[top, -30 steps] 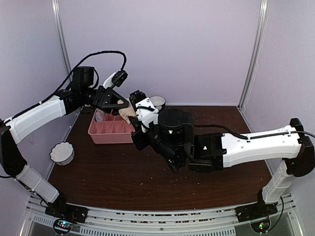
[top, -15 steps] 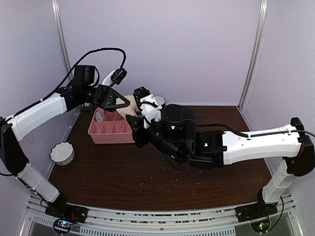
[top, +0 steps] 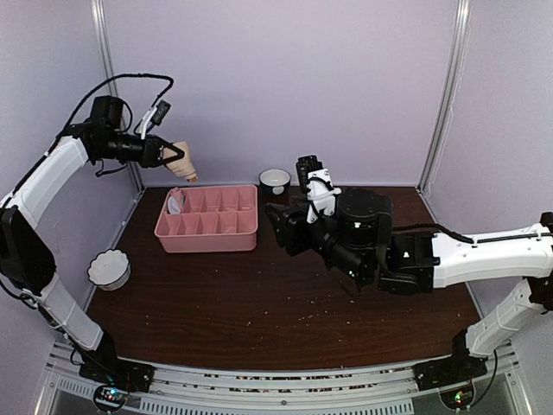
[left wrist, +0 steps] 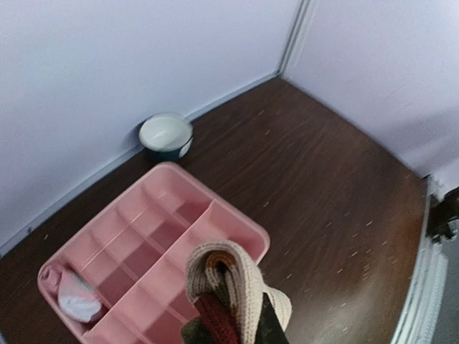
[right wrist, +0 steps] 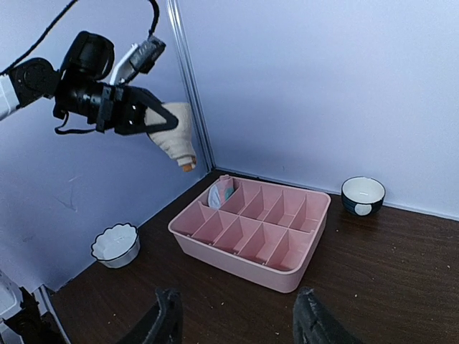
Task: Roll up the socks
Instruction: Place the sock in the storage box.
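The tan striped fabric sock [top: 184, 166] is clamped by the left gripper [top: 175, 156] high near the pink plastic tray [top: 207, 246], likely for stowing. The right gripper [right wrist: 237, 322] is held open, empty.

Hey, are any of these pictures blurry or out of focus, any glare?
Left wrist view: the tan sock with brown and maroon stripes sits close to the lens and looks soft; the pink plastic divided tray is sharper. Right wrist view: the right gripper shows dark, blurred fingers. Top view: even light, no strong glare.
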`<action>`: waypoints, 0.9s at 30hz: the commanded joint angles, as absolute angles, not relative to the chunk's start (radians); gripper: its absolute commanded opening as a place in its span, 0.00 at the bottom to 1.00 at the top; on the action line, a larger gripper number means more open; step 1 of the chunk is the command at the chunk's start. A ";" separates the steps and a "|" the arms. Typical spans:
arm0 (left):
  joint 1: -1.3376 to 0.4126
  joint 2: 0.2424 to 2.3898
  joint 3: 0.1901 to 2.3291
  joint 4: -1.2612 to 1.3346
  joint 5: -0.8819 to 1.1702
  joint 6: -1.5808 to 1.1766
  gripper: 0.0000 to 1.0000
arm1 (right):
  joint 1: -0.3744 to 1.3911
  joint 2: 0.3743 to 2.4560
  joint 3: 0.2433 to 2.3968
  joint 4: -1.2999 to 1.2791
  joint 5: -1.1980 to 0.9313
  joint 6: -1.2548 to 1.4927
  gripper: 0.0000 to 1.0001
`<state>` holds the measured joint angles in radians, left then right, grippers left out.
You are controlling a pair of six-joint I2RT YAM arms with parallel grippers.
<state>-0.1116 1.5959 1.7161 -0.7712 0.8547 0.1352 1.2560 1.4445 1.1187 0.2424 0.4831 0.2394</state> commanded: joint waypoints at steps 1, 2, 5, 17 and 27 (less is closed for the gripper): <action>-0.122 1.560 1.522 -0.755 0.368 0.362 0.00 | 1.253 1.400 1.069 0.260 0.525 0.285 0.51; -0.121 1.556 1.481 -0.726 0.343 0.382 0.00 | 1.253 1.395 1.058 0.257 0.527 0.291 0.50; -0.120 1.554 1.389 -0.652 0.253 0.410 0.00 | 1.253 1.388 1.040 0.252 0.523 0.309 0.46; -0.109 1.608 1.290 -0.458 0.175 0.454 0.00 | 1.253 1.383 0.995 0.260 0.490 0.357 0.37; -0.109 1.708 1.298 -0.396 0.137 0.461 0.00 | 1.253 1.370 0.968 0.265 0.486 0.377 0.30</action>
